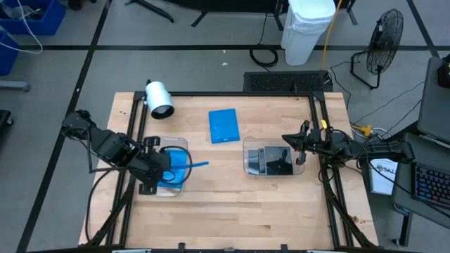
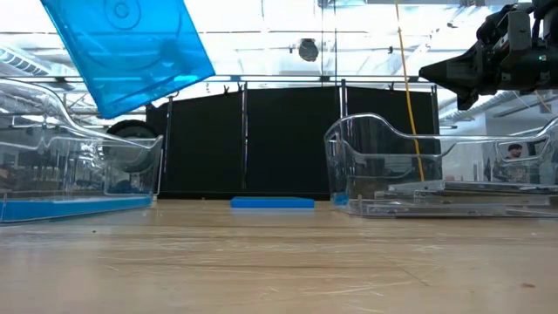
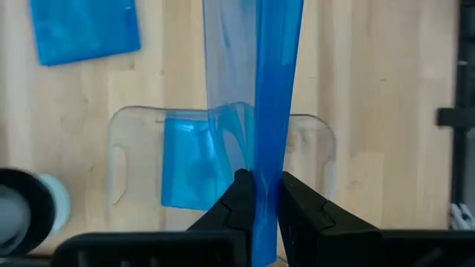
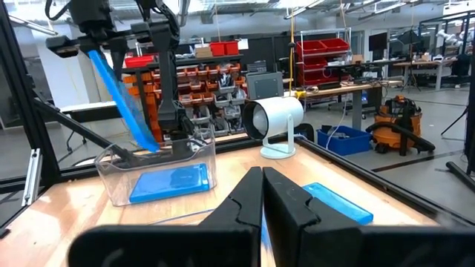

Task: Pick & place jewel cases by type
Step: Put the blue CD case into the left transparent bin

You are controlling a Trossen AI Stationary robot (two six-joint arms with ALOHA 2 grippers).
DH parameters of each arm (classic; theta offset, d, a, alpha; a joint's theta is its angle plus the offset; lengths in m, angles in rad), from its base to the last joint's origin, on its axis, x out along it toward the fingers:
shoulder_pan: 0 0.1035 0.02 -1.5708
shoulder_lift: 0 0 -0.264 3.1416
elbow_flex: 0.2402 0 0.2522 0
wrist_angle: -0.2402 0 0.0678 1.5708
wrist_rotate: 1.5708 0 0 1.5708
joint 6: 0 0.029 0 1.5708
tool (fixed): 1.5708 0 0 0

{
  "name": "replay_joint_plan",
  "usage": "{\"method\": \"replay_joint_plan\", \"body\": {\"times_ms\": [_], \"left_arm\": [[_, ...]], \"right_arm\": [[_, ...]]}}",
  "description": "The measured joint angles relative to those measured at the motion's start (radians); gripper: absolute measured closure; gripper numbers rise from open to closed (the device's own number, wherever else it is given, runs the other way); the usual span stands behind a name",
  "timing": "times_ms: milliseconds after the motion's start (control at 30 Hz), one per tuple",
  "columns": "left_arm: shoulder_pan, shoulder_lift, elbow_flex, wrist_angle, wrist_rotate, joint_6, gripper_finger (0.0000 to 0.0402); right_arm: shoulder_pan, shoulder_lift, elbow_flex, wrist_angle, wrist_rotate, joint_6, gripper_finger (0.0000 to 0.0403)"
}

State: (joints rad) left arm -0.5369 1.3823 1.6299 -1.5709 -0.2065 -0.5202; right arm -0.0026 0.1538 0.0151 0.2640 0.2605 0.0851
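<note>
Under left gripper point(image 3: 256, 194) we see clear tray point(image 1: 184, 144), one blue jewel case point(image 3: 194, 170) flat inside. Gripper clenched on second blue case point(image 2: 131, 48), held tilted above that tray. Third blue case point(image 1: 223, 126) flat on table point(image 1: 232, 211), beyond gripper. Right gripper point(image 1: 301, 146), fingers closed on nothing, hangs over other tray point(image 2: 366, 139) holding dark cases point(image 1: 271, 160).

1. Both arms: matte black, blocky jointed segments.
2. Left gripper point(image 3: 256, 204): two black angular fingers w/ flat inner faces.
3. Right gripper point(image 4: 261, 196): same black tapered fingers; black cables behind wrist.
</note>
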Motion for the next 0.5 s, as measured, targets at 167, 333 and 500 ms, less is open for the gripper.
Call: {"method": "replay_joint_plan", "body": {"times_ms": [167, 333, 500], "left_arm": [[-0.003, 0.021, 0.0, -0.001, -0.093, -0.079, 0.0358], [-0.003, 0.062, -0.008, 0.001, -0.05, -0.148, 0.0358], [-0.01, 0.071, -0.056, -0.001, 0.082, -0.217, 0.0358]], "right_arm": [[0.0, 0.0, 0.0, 0.0, 0.0, 0.0, 0.0398], [0.0, 0.0, 0.0, 0.0, 0.0, 0.0, 0.0399], [0.0, 0.0, 0.0, 0.0, 0.0, 0.0, 0.0399]]}}
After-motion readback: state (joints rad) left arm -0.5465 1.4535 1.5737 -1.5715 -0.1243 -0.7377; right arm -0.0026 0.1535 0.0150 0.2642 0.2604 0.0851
